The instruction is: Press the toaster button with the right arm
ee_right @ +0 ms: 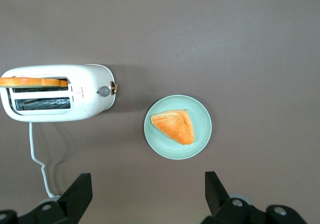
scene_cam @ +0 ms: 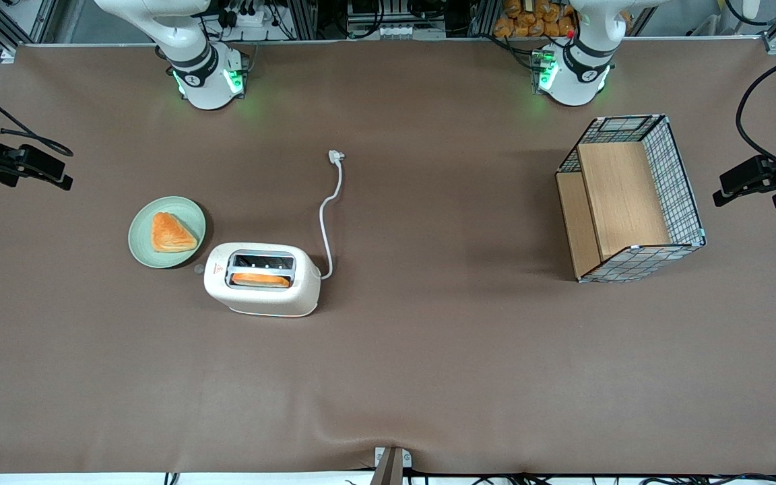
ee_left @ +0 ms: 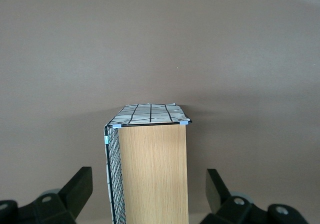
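Observation:
The cream-white toaster [scene_cam: 263, 279] [ee_right: 60, 99] lies on the brown table with a slice of orange toast [scene_cam: 260, 279] in the slot nearer the front camera. Its small grey button [scene_cam: 199, 269] [ee_right: 104, 91] sticks out of the narrow end facing the green plate. My right arm's gripper [ee_right: 148, 194] hangs high above the table, open, with nothing between its fingers [ee_right: 80, 191]. It is well clear of the toaster and the button. In the front view the arm's base [scene_cam: 206, 74] shows; the gripper itself is at the left edge of that view.
A green plate [scene_cam: 142, 249] [ee_right: 202, 134] with a triangular piece of toast [scene_cam: 171, 233] sits beside the button end. The toaster's white cord and plug [scene_cam: 335, 157] trail toward the arm bases. A wire-and-wood basket [scene_cam: 630, 199] [ee_left: 150, 169] stands toward the parked arm's end.

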You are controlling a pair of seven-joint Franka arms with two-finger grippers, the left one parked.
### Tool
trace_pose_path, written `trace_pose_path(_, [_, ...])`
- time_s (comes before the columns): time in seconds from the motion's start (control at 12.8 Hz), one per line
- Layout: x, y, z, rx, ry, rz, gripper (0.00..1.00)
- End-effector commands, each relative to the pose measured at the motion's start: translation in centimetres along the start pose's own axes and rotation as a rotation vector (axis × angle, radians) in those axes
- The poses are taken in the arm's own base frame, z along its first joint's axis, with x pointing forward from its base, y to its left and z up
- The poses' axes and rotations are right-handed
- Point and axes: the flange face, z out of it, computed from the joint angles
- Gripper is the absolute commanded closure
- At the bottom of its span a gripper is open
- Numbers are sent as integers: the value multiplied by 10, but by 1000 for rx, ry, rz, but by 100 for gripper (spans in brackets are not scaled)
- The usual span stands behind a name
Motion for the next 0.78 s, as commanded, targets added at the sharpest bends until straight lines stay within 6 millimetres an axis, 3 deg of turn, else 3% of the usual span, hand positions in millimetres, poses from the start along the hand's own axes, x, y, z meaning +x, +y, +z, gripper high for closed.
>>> trace_pose_path(0.0, [-2, 3, -7, -19, 10, 8, 0])
trace_pose_path(0.7, [-9, 5, -20, -42, -21, 16, 0])
